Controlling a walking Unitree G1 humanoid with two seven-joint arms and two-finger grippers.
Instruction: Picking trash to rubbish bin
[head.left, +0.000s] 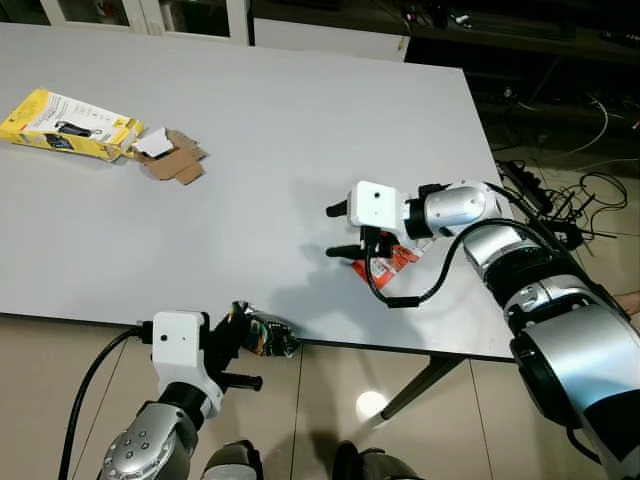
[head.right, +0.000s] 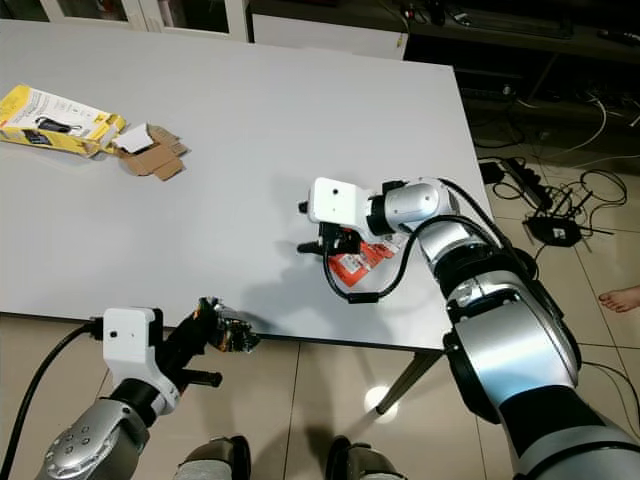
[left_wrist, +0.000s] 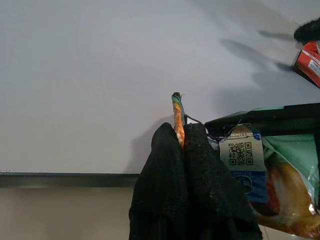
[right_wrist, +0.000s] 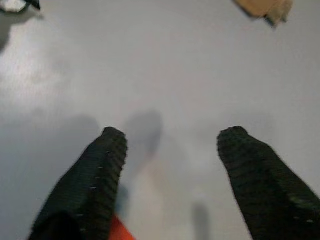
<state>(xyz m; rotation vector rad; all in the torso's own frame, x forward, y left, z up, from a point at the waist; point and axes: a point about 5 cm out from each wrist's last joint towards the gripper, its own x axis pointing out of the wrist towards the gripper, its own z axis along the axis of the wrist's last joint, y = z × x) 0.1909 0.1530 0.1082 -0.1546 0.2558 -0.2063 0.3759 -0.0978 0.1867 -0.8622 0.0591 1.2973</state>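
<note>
Big grey table (head.left: 250, 150), cables on the floor to the right. From the head: left gripper (head.left: 243, 352) off the near edge, pinching a crumpled wrapper (head.left: 262, 335), likely bin-bound; yellow box (head.left: 68, 124) and cardboard (head.left: 175, 160) lie far left. Left wrist: fingers (left_wrist: 170, 165) pressed together on the wrapper's edge. Right wrist: right gripper (right_wrist: 170, 137) spread above the table, red packet (head.left: 390, 262) just beneath.

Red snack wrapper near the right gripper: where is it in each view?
Left eye: red snack wrapper under the right gripper.
Right eye, lower centre.
Left wrist: upper right edge.
Right wrist: red sliver at bottom edge.
Shared landmark: grey table.
</note>
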